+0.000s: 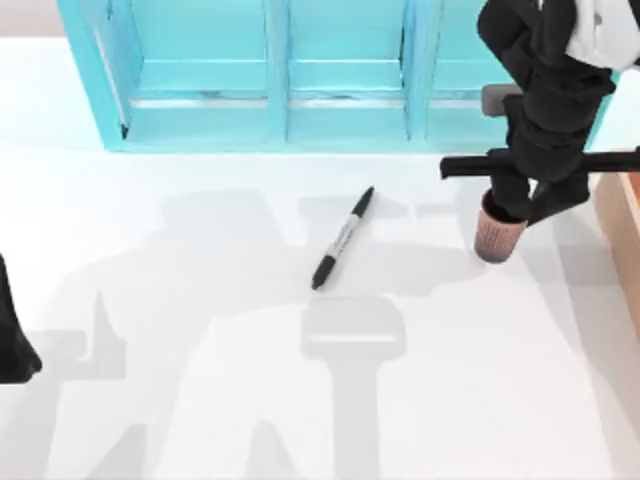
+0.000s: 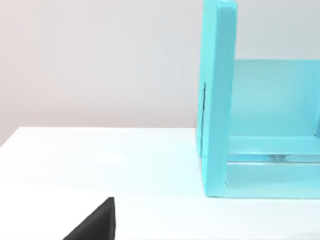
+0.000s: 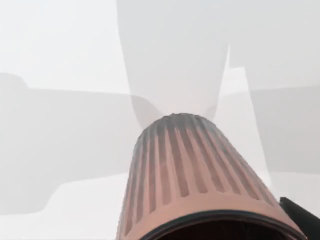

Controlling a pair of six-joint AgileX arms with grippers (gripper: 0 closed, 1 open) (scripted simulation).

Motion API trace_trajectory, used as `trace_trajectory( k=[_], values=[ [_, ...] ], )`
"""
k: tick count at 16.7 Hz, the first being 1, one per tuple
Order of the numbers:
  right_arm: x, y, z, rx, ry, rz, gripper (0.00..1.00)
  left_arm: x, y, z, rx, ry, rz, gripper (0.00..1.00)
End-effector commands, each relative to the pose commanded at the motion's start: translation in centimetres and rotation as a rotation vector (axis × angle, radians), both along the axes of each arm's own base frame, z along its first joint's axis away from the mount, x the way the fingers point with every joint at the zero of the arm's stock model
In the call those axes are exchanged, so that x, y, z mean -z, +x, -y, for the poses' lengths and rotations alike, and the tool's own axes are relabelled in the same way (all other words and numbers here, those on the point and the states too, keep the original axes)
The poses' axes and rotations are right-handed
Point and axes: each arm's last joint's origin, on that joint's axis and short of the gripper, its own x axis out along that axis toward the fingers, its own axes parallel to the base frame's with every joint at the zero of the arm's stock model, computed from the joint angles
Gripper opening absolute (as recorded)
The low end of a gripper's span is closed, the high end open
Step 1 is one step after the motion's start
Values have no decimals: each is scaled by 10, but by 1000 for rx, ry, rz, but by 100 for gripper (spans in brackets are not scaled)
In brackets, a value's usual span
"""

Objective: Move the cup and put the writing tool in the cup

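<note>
The cup (image 1: 497,238), a ribbed copper-toned tumbler, is at the right of the table. My right gripper (image 1: 516,206) comes down on its rim from above and is shut on it. In the right wrist view the cup (image 3: 190,175) looms close, with one dark fingertip (image 3: 301,215) beside its rim. The writing tool (image 1: 342,238), a slim black marker with a grey band, lies flat and diagonal near the table's middle, well left of the cup. My left gripper (image 1: 14,345) is parked at the table's left edge, far from both.
A turquoise shelf unit (image 1: 280,80) spans the back of the table; its side panel (image 2: 219,100) stands ahead in the left wrist view. A tan wooden box (image 1: 622,240) sits at the right edge, close beside the cup.
</note>
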Motion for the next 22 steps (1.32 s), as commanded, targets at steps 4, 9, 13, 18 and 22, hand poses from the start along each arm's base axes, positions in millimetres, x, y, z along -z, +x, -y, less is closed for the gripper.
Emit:
trace_trajectory(
  k=[4,9,13,18,22],
  values=[
    [0,0,0,0,0,0,23,0,0,0,0,0,0,100],
    [0,0,0,0,0,0,60,0,0,0,0,0,0,100],
    [0,0,0,0,0,0,90,0,0,0,0,0,0,100],
    [0,0,0,0,0,0,100,0,0,0,0,0,0,100],
    [0,0,0,0,0,0,100,0,0,0,0,0,0,100]
  ],
)
